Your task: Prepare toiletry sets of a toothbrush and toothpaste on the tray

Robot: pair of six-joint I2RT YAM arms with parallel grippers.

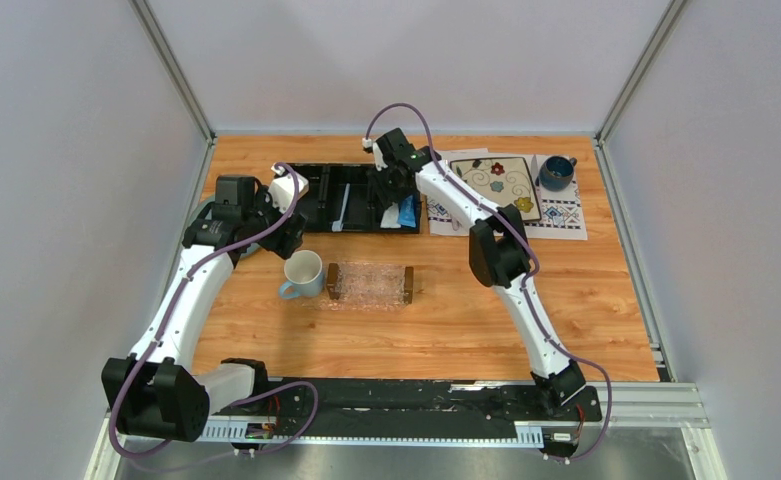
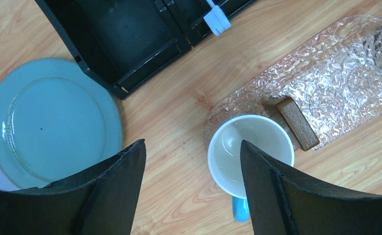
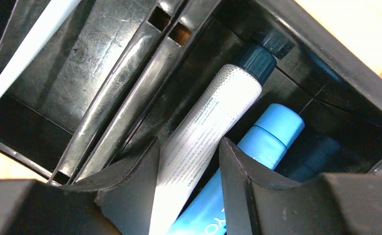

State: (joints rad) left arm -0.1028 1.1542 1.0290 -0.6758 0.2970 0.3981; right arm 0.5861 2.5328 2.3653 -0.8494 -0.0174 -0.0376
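Wood-grain desk [image 1: 446, 320] from the top view: toothbrush [image 1: 344, 208] lies lengthwise in the middle slot of the black organizer [image 1: 318, 222], apart from both sets of jaws. The right gripper [image 1: 394, 192] is down over the next slot to its right, and the left gripper [image 1: 286, 228] is off the organizer's left end, above the mug [image 1: 304, 272]. The tray [image 1: 371, 283] sits just right of the mug with nothing on it. Left wrist: left gripper [image 2: 189, 161] has its jaws spread wide and holds nothing. The mug [image 2: 250, 152] is below by the right finger, a teal plate [image 2: 52, 120] to the left, and the tray [image 2: 335, 83] touches the mug. The toothbrush [image 2: 214, 19] tip shows far off at the top edge, poking out of the organizer [image 2: 125, 39]. Right wrist: right gripper [image 3: 189, 152] straddles a white toothpaste tube [image 3: 213, 112], pads right at its sides; can't tell if it's clamped. A blue tube [image 3: 264, 139] lies beside it in the same slot. The toothbrush [image 3: 22, 54] shows as a white strip past the dividers at upper left, outside the jaws.
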